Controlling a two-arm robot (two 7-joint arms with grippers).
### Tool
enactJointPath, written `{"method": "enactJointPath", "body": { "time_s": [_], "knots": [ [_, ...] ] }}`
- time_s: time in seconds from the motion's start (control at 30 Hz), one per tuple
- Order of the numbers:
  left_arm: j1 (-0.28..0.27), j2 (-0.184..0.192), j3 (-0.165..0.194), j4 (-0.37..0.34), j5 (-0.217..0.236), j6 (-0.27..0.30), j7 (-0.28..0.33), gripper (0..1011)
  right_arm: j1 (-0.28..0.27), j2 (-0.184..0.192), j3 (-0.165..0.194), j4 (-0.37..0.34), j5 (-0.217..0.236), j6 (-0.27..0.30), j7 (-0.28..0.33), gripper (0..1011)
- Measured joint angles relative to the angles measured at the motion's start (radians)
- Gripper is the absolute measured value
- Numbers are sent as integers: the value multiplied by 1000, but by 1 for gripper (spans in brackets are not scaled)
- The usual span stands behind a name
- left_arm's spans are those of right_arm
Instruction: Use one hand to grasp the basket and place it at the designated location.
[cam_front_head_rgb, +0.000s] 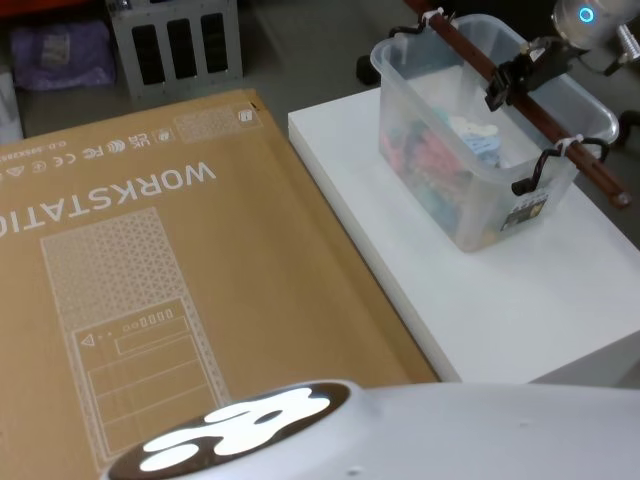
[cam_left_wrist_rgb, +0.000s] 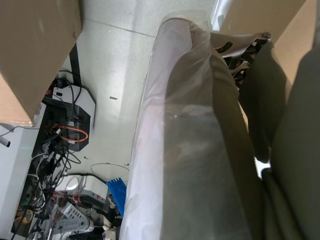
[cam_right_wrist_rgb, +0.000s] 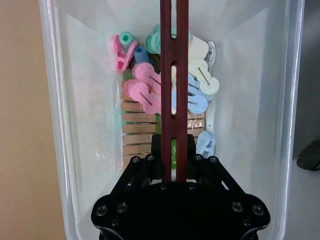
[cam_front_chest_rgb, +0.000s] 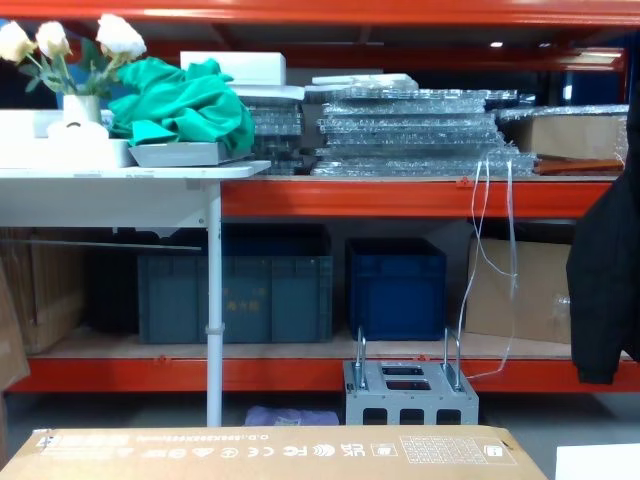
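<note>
My right pincer (cam_front_head_rgb: 522, 72) is starting to let go of the reddish-brown bar handle (cam_front_head_rgb: 520, 92) of the basket (cam_front_head_rgb: 470, 210), which sits on the white surface (cam_front_head_rgb: 520, 310) at upper right of the head view, grasp made, carrying and placing done.

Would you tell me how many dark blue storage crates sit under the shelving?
2: one wide crate behind the white table leg, one narrower crate to its right. Others may be hidden.

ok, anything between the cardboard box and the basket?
Only bare white table, per the head view. The box sits left of it and the basket farther right.
</note>
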Motion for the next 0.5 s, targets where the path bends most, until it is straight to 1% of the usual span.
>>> {"method": "enactJointPath", "body": {
  "time_s": [0.03,0.1,0.17,0.2,0.3,0.33,0.4,0.43,0.5],
  "knots": [
    [0,0,0,0,0,0,0,0,0,-1,2,1,-1,0,2,239],
    [0,0,0,0,0,0,0,0,-3,-2,5,2,-2,0,5,302],
    [0,0,0,0,0,0,0,0,-6,-2,10,2,-2,-2,5,337],
    [0,0,0,0,0,0,0,0,-10,-1,14,1,-2,-3,5,394],
    [0,0,0,0,0,0,0,0,-16,1,21,-2,-2,-3,3,466],
    [0,0,0,0,0,0,0,0,-18,2,25,-3,-2,-3,3,527],
    [0,0,0,0,0,0,0,0,-20,2,29,-4,-2,-4,3,567],
    [0,0,0,0,0,0,0,0,-23,3,33,-4,-2,-5,3,627],
    [0,0,0,0,0,0,0,0,-25,3,37,-5,-2,-5,3,669]
  ]
}}
